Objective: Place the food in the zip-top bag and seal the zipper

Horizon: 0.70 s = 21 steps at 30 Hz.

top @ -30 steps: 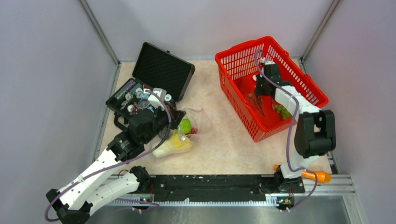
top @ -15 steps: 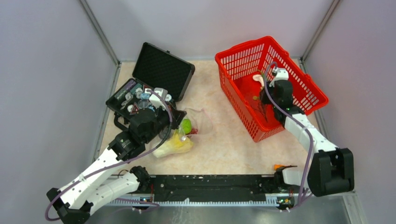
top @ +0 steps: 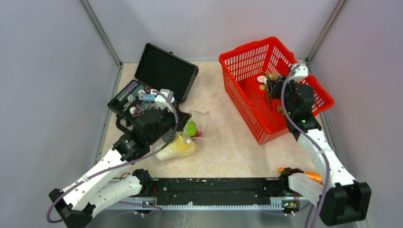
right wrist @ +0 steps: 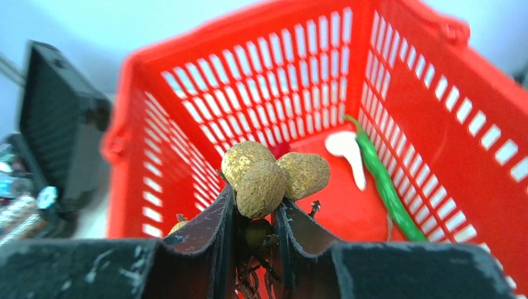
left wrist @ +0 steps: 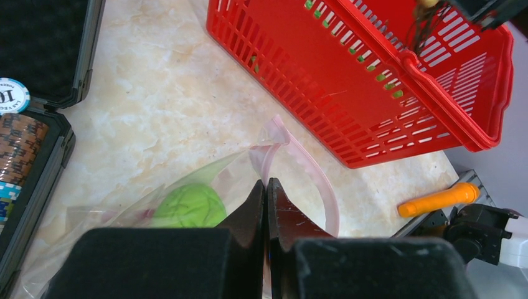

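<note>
Beige marble tabletop [top: 228,142], grey walls [top: 47,71]; left pincer [left wrist: 266,184] clenched on bag [top: 205,121], right pincer [right wrist: 254,202] on brown bits [right wrist: 304,174].

Red basket [top: 244,49] sits far right on the marbled tabletop [top: 228,147], upright. Black case [top: 166,70] is far left and open, lid tipped back toward the rear wall. Its tray holds round chips [top: 138,97] in blue-white and brown stacks, plus small bits I can't make out. Orange bottle [top: 313,176] lies at the near right edge, beside the black rail [top: 214,185]. Basket and case are well apart.
</note>
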Motion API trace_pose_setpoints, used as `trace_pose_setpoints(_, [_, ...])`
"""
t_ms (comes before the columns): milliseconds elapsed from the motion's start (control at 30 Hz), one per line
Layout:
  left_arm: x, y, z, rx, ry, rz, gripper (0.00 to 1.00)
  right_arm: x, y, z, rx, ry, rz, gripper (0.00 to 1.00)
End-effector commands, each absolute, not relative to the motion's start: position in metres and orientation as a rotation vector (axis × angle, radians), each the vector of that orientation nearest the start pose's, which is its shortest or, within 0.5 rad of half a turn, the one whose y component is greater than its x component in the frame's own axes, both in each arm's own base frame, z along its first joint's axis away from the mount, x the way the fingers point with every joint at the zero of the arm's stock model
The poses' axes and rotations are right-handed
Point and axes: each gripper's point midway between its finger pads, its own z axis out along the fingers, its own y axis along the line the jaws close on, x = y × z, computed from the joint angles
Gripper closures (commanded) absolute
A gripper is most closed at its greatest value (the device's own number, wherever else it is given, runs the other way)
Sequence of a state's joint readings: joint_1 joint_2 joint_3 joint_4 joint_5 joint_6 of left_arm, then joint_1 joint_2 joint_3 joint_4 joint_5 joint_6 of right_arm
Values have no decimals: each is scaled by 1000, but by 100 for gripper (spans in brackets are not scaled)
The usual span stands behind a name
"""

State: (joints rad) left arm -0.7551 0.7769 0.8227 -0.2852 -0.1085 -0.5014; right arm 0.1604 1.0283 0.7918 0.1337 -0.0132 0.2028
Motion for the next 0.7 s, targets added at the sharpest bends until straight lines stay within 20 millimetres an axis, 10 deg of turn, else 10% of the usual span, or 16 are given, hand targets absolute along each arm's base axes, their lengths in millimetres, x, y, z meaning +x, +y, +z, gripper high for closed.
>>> trace_pose_setpoints(0, [225, -220, 306, 178, 1787, -843, 100, 345, 96, 359, -135, 1425, 421, 100])
trace_pose_setpoints(267, [223, -223, 311, 195, 1773, -867, 100, 284, 142, 412, -346, 1290, 716, 100])
trace_pose_setpoints(667, [213, -240, 321, 259, 1745, -975, 100, 221, 217, 400, -601, 1271, 1041, 100])
